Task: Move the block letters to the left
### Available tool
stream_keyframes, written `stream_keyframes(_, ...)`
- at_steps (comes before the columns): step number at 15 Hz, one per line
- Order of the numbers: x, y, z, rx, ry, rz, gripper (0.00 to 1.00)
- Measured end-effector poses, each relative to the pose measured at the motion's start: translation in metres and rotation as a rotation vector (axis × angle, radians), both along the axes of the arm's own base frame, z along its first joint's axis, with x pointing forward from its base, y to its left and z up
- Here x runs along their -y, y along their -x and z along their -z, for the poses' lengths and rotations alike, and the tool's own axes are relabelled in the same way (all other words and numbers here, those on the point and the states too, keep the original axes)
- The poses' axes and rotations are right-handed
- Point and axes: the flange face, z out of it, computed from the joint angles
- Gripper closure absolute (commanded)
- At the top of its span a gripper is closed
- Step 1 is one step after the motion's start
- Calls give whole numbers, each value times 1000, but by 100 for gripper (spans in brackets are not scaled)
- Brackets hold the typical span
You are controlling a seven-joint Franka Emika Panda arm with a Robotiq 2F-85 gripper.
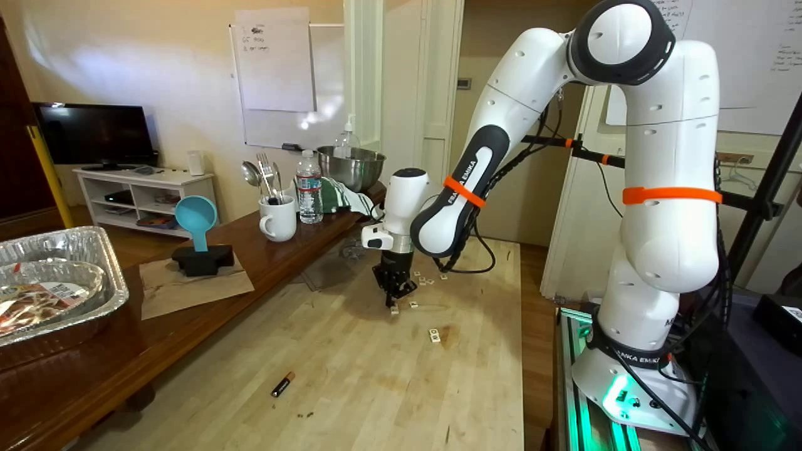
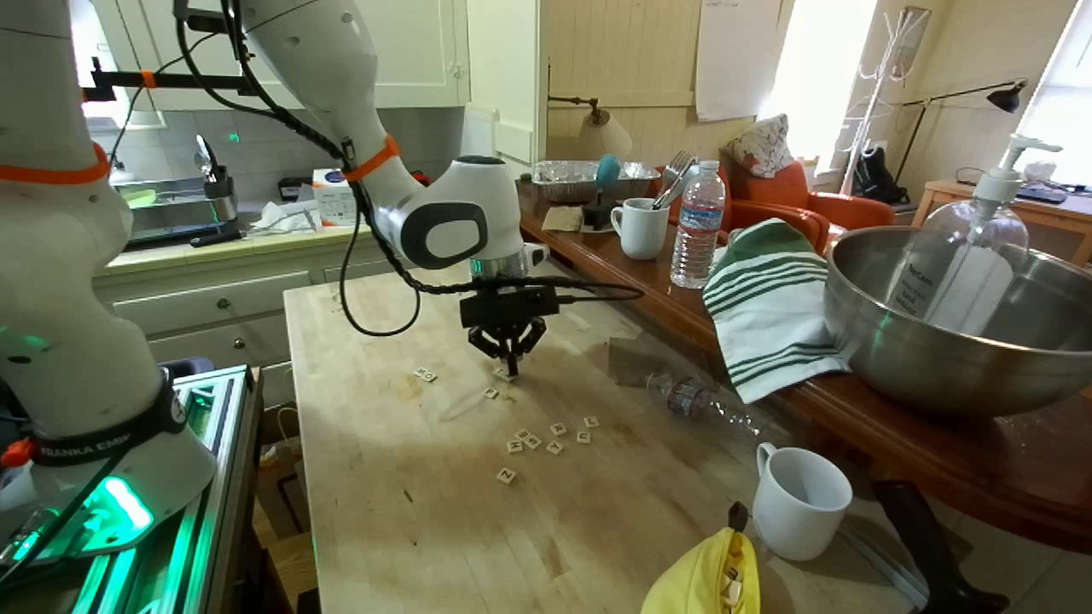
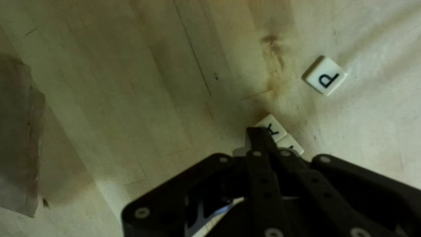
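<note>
The block letters are small pale tiles with black letters, spread on the wooden table (image 2: 426, 512). A loose group (image 2: 533, 442) lies near the table's middle, and a pair (image 2: 425, 375) lies towards the robot base; this pair also shows in an exterior view (image 1: 434, 335). In the wrist view, a P tile (image 3: 326, 75) lies apart, and two touching tiles (image 3: 275, 129) are partly hidden by the fingers. My gripper (image 3: 258, 133) points down with its fingers together, its tips overlapping the edge of one tile. It also shows in both exterior views (image 1: 390, 302) (image 2: 512, 371). I cannot tell whether it touches the tile.
A battery (image 1: 282, 384) lies on the table. A raised brown ledge (image 1: 188, 326) runs along one side, bearing a cutlery mug (image 1: 279, 219), water bottle (image 1: 309, 188) and metal bowl (image 2: 955, 367). A clear bottle (image 2: 687, 396), white mug (image 2: 802, 503) and yellow pouch (image 2: 704, 576) are beside it.
</note>
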Motion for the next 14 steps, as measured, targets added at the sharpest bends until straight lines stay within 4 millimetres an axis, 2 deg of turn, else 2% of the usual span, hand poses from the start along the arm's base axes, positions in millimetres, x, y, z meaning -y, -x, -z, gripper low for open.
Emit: stream_keyframes(14,13,-3,-7,11,-65,122,100)
